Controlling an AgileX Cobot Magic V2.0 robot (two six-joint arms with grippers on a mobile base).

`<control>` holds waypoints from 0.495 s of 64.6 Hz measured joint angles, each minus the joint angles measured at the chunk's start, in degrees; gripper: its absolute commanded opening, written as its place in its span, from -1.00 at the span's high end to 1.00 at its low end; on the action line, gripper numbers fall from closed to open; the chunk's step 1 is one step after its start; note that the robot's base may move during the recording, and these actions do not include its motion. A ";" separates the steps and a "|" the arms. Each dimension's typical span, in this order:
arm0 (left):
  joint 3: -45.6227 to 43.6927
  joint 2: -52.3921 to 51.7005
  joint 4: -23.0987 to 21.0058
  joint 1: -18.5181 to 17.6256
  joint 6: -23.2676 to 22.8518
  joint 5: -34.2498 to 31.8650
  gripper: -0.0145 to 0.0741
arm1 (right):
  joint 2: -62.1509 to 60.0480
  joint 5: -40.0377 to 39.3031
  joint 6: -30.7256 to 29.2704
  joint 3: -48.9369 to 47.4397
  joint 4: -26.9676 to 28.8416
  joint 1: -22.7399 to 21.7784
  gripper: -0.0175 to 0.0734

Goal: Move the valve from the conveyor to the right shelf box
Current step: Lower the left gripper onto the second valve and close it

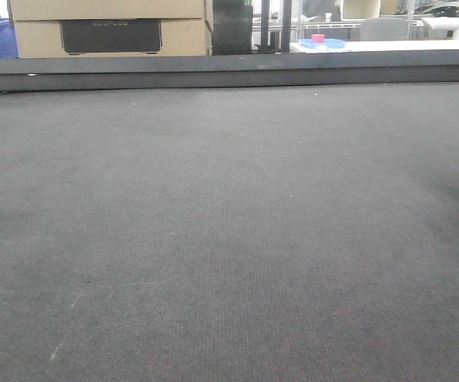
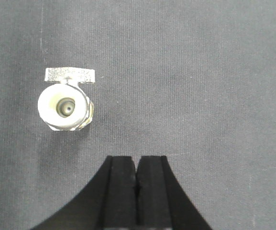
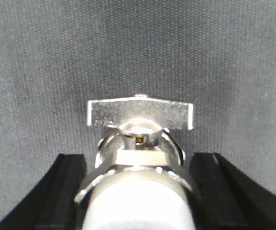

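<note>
Valve (image 3: 138, 196) fills the near view, clamped between the right claw (image 3: 138, 158) and its black fingers (image 3: 68, 191), handle pointing away, conveyor (image 3: 138, 48) beyond. Left claw (image 2: 137, 160) is pressed together and empty; a second valve (image 2: 67, 108) lies on the belt nearby, apart from it.

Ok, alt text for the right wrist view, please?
A silver valve fills the lower centre, seemingly clamped between the two black fingers of the right gripper, its flat handle across the top. Behind it is plain dark grey conveyor belt.
</note>
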 measured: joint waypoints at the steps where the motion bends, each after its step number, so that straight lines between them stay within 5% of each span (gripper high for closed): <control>1: -0.16 0.00 0.01 0.10 0.02 0.15 0.92 | 0.00 0.29 0.00 -0.19 0.00 0.00 0.96; 15: -5.06 1.28 -0.63 2.14 -0.01 6.27 0.92 | -3.34 4.08 0.00 -3.50 -0.11 0.00 0.96; 23: -6.00 3.23 2.79 2.78 1.56 6.87 0.91 | -8.23 1.27 0.00 -4.88 -0.11 0.00 0.96; 32: -6.07 5.87 7.11 2.78 2.78 7.09 0.51 | -12.10 -3.54 0.00 -5.09 -0.11 0.00 0.96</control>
